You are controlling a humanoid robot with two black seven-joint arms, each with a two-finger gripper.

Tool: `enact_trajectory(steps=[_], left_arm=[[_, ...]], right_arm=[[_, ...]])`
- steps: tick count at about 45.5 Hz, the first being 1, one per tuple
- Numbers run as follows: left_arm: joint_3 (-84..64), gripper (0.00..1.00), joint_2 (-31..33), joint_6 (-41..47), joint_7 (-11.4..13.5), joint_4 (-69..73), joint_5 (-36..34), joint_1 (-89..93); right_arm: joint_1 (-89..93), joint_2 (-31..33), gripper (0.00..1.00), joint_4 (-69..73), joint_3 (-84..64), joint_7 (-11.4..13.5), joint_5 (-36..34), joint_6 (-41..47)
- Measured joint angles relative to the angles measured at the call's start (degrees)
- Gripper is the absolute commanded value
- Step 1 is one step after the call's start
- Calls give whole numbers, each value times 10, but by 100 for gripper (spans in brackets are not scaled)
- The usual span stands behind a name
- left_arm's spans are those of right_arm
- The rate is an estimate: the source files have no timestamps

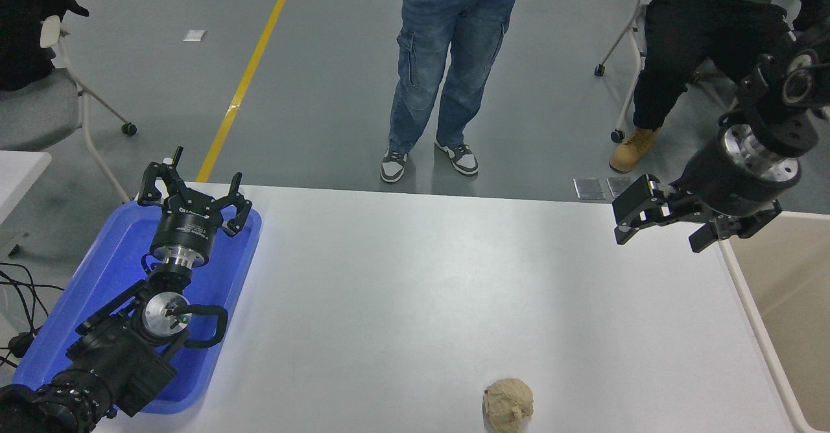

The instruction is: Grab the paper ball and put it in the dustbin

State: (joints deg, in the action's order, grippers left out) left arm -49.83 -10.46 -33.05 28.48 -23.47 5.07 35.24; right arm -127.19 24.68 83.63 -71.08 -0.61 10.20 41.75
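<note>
The tan-brown paper ball (508,404) is lying on the white table (415,277), at its near edge and right of centre, untouched. The dustbin (746,290), with beige inner walls and a white rounded rim, is standing well to the right of the paper ball, against the table's right side. The right gripper (655,216) is hanging in the air far above and beyond the paper ball, near the dustbin's far corner, with its fingers spread apart and nothing between them. The left gripper (193,196) is sitting parked far to the left of the paper ball, over the blue plastic tray (65,329), its fingers also spread and empty. Judged risks: the paper ball is lying so close to the near table edge that a descending finger striking it off-centre could be rolling it off the table; its lumpy, light form could be slipping from a shallow pinch; and a release made over the dustbin's rim instead of its interior could be bouncing it back onto the table. A small white label on the left gripper's body is showing, but its print is too small to read; no other writing is legible.
</note>
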Motion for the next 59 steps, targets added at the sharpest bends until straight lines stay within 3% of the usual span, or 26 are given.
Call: enact_trajectory(steps=[59], left_arm=[[0,100,0,0,1,0,0,0]], right_arm=[[23,8,100,-2,20,0,2,-5]])
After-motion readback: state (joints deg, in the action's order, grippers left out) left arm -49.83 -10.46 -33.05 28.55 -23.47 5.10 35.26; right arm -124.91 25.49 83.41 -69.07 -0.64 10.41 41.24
